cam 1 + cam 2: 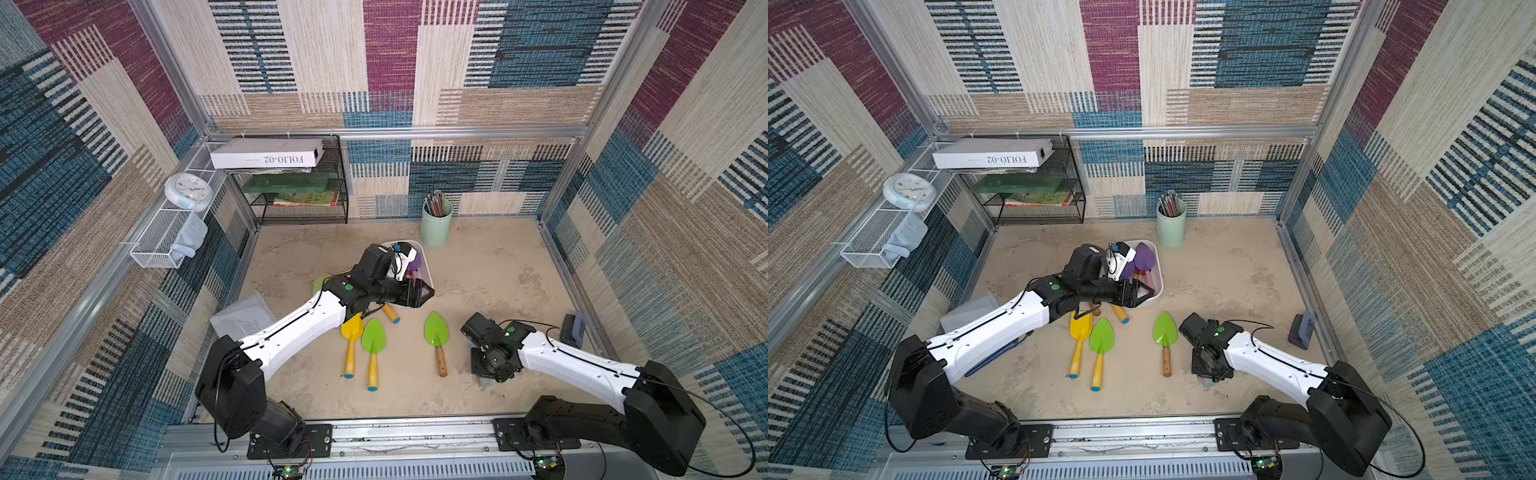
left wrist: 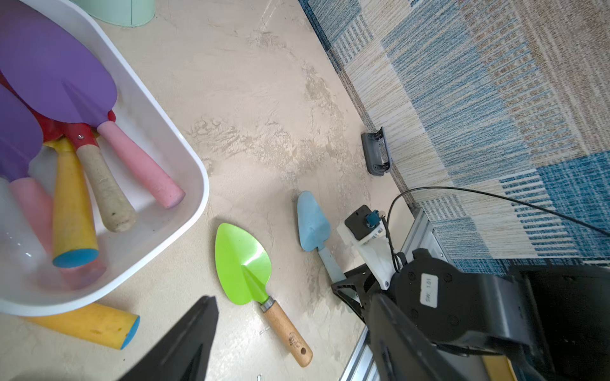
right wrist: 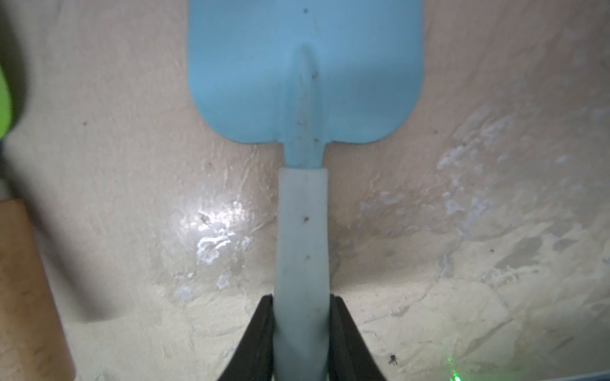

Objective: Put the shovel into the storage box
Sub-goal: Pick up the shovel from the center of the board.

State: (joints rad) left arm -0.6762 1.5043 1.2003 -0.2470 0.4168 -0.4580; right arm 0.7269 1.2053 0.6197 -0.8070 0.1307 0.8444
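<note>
- Handle of the blue shovel [image 3: 305, 66] sat pinched in my right claw [image 3: 302, 303], the nearest thing to my base. The shovel itself lay on the sandy table [image 1: 498, 270], outside the storage box [image 1: 1158, 270], blade toward the back wall.
- Just beside it lay a wooden-handled green shovel [image 1: 436, 332], apart from that claw.
- Over toward my left arm, a yellow-handled green shovel [image 1: 373, 338] and a yellow shovel [image 1: 352, 332] lay side by side.
- Beyond those 2, a loose yellow handle [image 1: 391, 313] poked out from under my left arm, just beside the box's near wall.
- My left claw [image 1: 419, 293] hung spread and empty over the near end of the box.
- Inside the white box lay 2 purple shovels [image 2: 59, 76] with pink handles, 1 red shovel [image 2: 81, 135] and 1 yellow grip [image 2: 71, 211] capped in blue.
- Farthest back, the mint pencil cup [image 1: 435, 224] stood upright near the box's far corner.
</note>
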